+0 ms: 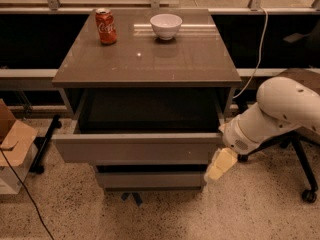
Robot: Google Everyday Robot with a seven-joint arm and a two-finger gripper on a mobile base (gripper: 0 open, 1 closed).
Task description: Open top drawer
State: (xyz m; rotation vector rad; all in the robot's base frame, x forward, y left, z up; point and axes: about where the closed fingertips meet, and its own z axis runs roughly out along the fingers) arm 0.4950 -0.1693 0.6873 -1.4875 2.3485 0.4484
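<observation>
The top drawer (135, 149) of the grey-taupe cabinet stands pulled well out toward me, its flat handleless front forward and its dark box showing behind. My gripper (220, 165) is at the drawer front's right end, at its lower corner, on the white arm (280, 111) that comes in from the right. A pale finger hangs down beside the front.
A narrower lower drawer (150, 179) sits below. On the cabinet top (150, 59) stand a red cola can (105, 26) and a white bowl (166, 25). A cardboard box (12, 149) is at left, an office chair base (300, 169) at right.
</observation>
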